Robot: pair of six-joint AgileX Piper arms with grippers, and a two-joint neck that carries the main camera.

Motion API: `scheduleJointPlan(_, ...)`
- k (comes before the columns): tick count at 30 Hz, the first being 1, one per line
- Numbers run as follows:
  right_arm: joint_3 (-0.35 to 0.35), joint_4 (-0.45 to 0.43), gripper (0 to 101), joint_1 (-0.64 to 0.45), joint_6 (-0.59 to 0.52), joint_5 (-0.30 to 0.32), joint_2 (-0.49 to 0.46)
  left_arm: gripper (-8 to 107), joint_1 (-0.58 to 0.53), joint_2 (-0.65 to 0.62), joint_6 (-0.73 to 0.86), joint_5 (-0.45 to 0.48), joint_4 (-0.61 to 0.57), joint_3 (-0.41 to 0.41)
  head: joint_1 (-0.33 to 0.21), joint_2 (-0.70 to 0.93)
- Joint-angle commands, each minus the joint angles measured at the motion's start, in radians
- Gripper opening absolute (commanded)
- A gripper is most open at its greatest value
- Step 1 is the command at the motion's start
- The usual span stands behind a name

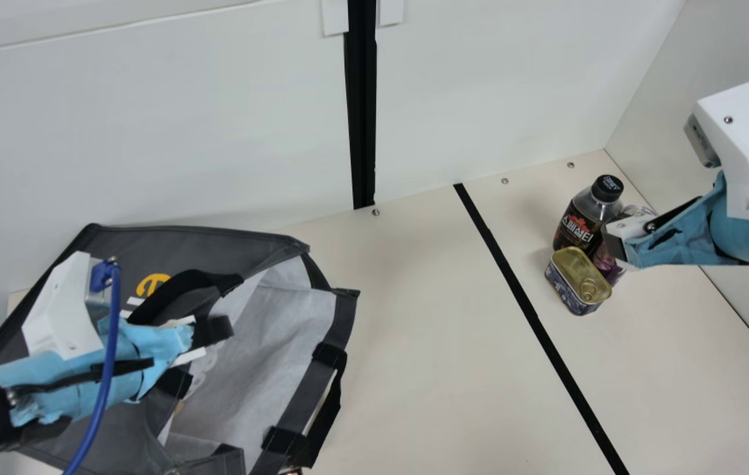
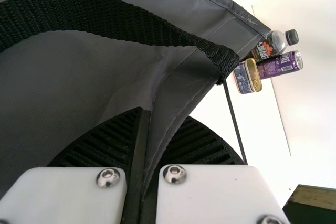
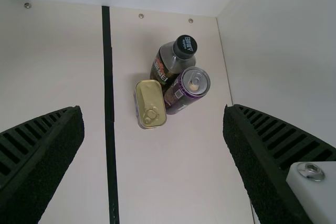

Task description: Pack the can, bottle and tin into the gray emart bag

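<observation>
Left tool (image 1: 215,332) near black handle (image 2: 105,14)

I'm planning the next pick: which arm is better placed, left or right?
Right, I'd say: the right end effector is open near the can, bottle and tin; the left end effector grips the gray bag.

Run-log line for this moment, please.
left gripper: shut on edge of gray bag | right gripper: open, empty | bottle, can, tin: grouped on table, not yet packed
</observation>
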Motion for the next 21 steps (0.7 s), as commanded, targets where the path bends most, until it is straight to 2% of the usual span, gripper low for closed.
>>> scheduleJointPlan(1, 0.0, 0.0, 91, 0.0, 0.0, 0.0, 0.0, 10, 0.0, 0.0, 0.0, 0.0, 0.0, 0.0, -0.023, -0.002)
scheduleJointPlan(21, 0.0, 0.0, 91, 0.0, 0.0, 0.0, 0.0, 10, 0.0, 0.0, 0.0, 0.0, 0.0, 0.0, -0.023, -0.002)
